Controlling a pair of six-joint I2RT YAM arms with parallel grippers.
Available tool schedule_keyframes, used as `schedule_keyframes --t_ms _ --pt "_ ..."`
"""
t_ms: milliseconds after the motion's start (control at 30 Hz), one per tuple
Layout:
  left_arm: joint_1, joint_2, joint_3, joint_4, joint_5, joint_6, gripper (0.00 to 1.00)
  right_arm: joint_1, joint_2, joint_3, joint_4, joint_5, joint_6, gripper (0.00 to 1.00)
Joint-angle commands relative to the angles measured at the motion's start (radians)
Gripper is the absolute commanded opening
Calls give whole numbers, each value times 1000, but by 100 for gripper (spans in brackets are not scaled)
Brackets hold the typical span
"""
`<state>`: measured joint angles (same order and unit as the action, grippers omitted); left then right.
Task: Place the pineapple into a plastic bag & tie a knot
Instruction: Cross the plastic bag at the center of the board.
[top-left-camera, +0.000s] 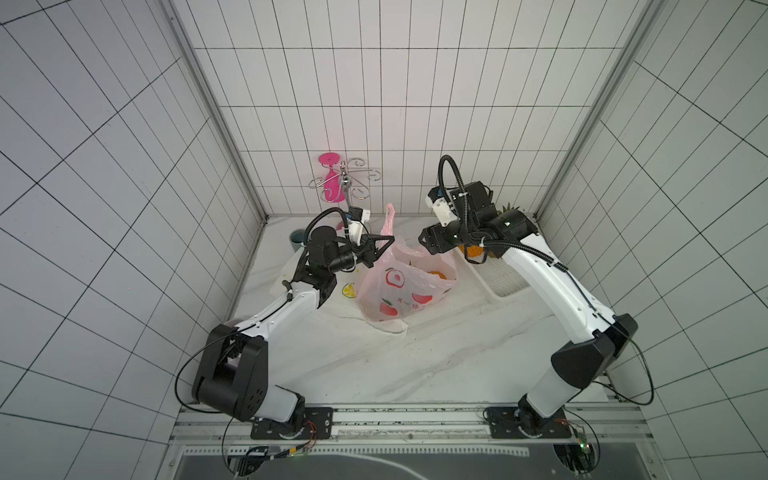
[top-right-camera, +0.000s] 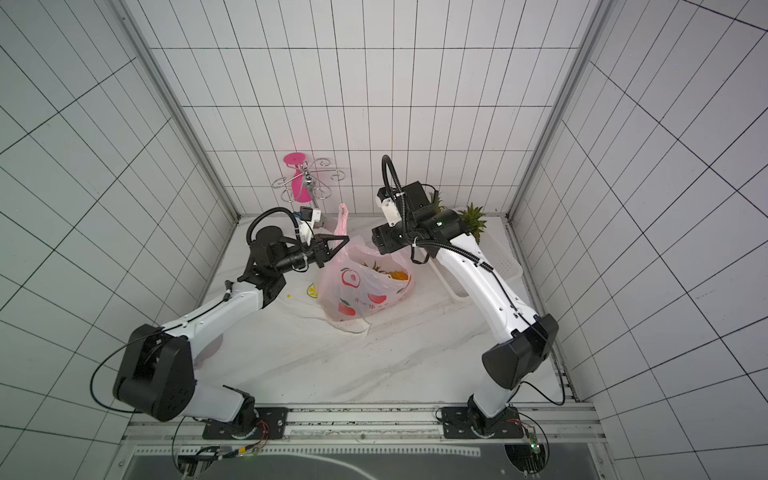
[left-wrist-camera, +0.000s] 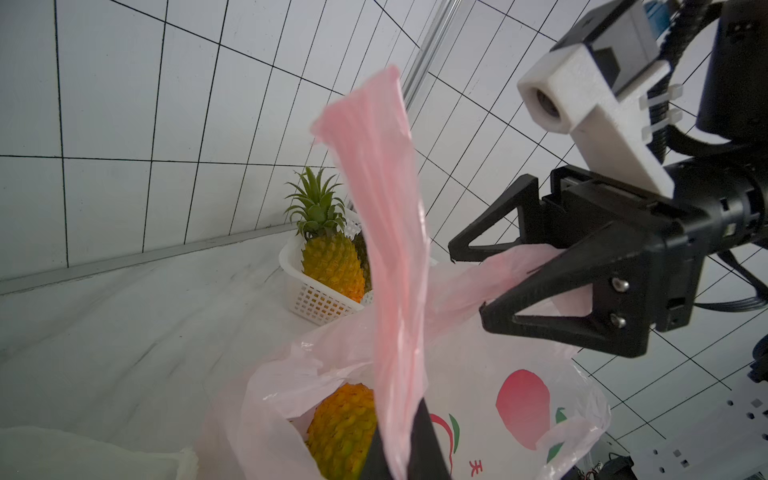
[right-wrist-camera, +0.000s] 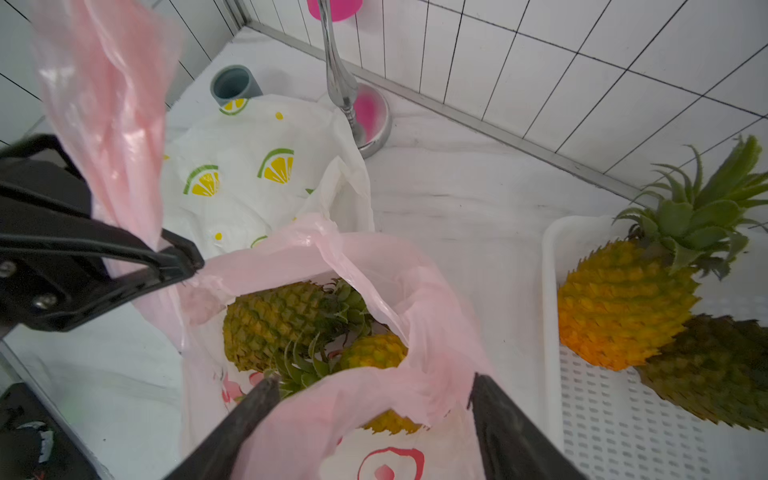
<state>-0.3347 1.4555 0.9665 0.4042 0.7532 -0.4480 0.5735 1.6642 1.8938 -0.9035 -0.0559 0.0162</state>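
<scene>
The pink fruit-print plastic bag (top-left-camera: 399, 291) (top-right-camera: 361, 291) stands open mid-table. Two pineapples (right-wrist-camera: 282, 320) (left-wrist-camera: 340, 428) lie inside it. My left gripper (top-left-camera: 390, 241) (top-right-camera: 345, 240) (left-wrist-camera: 399, 436) is shut on one bag handle (left-wrist-camera: 374, 187), which stands up above it. My right gripper (top-left-camera: 424, 241) (top-right-camera: 376, 242) (right-wrist-camera: 374, 382) is open at the bag's far side. The bag's other handle and rim (right-wrist-camera: 365, 399) lie loosely between its wide-apart fingers. In the left wrist view that handle runs through the right gripper (left-wrist-camera: 467, 282).
A white basket (right-wrist-camera: 552, 332) (left-wrist-camera: 316, 303) (top-left-camera: 498, 278) at the back right holds more pineapples (right-wrist-camera: 623, 307). A white lemon-print bag (right-wrist-camera: 249, 174) lies to the left of the pink one. A grey cup (right-wrist-camera: 232, 85) and a chrome rack with a pink glass (top-left-camera: 340, 183) stand by the back wall.
</scene>
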Motion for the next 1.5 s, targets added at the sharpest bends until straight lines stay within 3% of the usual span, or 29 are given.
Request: schedule_keyframes --t_ms 0,200,467,667,867,1033,1300,1467 --pt "-2 -19 29 -2 0 6 0 21 -48 33 -55 114 -42 71" --pt "-4 -23 31 -5 0 1 0 46 -68 35 -67 201 -23 63" --pt "-24 -28 38 -38 -3 18 0 46 -92 24 60 169 -13 39" --pt "-39 -48 51 -97 -8 46 0 47 -52 89 46 125 -27 0" --pt "-50 -50 72 -172 -34 82 0 46 -74 107 94 76 -25 0" --pt "-53 -37 155 -311 -104 146 0 47 -133 100 220 -151 -82 0" --pt "-58 27 295 -477 -249 238 0 44 -195 -142 435 -458 -209 0" --pt "-71 78 335 -447 -174 282 0 28 -174 -211 485 -562 -201 0"
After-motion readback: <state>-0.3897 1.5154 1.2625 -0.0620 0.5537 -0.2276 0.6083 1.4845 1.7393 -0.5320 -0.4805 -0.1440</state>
